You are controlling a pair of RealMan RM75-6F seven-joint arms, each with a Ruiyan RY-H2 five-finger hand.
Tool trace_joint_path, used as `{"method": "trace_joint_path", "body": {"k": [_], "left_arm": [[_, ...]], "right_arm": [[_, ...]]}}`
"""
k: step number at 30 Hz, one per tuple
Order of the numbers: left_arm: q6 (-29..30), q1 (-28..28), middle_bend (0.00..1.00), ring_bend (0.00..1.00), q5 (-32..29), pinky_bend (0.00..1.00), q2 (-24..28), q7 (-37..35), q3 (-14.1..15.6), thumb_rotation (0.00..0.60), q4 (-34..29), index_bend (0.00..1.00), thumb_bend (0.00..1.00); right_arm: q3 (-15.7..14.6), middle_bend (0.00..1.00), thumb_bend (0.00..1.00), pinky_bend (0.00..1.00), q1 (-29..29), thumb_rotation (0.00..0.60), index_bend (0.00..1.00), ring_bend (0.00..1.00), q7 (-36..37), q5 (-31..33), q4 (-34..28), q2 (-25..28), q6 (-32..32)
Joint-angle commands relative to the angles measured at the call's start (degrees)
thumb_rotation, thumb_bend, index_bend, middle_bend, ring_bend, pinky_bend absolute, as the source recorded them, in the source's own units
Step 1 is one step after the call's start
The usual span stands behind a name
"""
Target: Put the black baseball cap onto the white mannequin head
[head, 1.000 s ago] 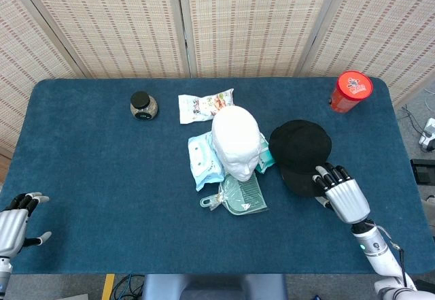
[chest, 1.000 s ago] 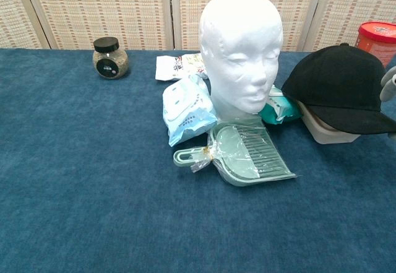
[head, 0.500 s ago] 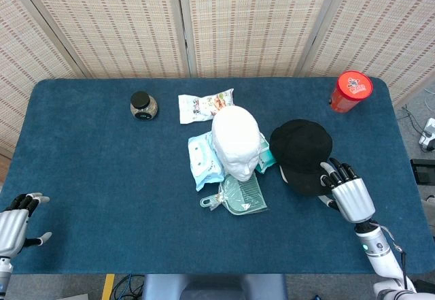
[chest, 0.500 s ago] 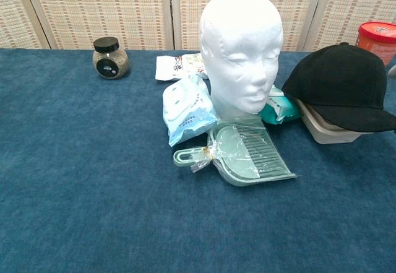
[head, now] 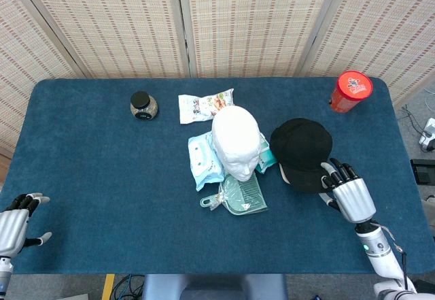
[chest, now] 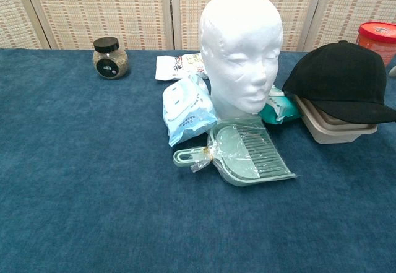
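A white mannequin head (head: 236,142) stands upright mid-surface on blue cloth. To its right, the black baseball cap (head: 302,152) rests on a beige container (chest: 335,124) (seen only from the chest camera). The right hand (head: 349,194), fingers spread and grasping nothing, sits just beside the cap's near-right edge. The left hand (head: 15,226) lies released at the near-left corner. A green dustpan (head: 239,196) lies near the head.

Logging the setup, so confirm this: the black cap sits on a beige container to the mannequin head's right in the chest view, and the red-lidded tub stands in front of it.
One error: the red-lidded tub stands behind the black cap, not in front; the chest view shows it. The rest holds.
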Motion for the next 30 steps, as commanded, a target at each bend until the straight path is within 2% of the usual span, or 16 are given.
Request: {"method": "trace_joint_path", "body": {"k": [1,11,20,30], "left_arm": [[-0.1,0.0,0.23,0.16,-0.1,0.41,0.0,0.1,0.0,0.6,0.0,0.28,0.02],[-0.3,0.0,0.23,0.16,-0.2,0.41,0.0,0.2,0.1,0.6,0.1,0.28,0.02],[-0.3,-0.1,0.23,0.16,-0.2,0.41,-0.1,0.2,0.1,0.6,0.0,0.28,0.02],[-0.3,0.0,0.23,0.16,-0.3,0.41,0.0,0.0,0.1,0.6,0.0,0.28,0.02]], "right_arm": [[0.0,0.31,0.3,0.33,0.0,0.6,0.62,0.21,0.1,0.0,-0.1,0.0,0.0],[0.2,0.32,0.45,0.33,-0.1,0.6,0.65,0.21,0.8,0.0,-0.4,0.3,1.4],[1.2,0.33,0.46,0.33,0.8,0.6,0.69,0.21,-0.6,-0.2,-1.1,1.8,3.8],[1.7,0.35,0.47,0.33,2.7,0.6,0.72,0.21,-7.5,-1.7,-7.1,6.7,6.4]]}}
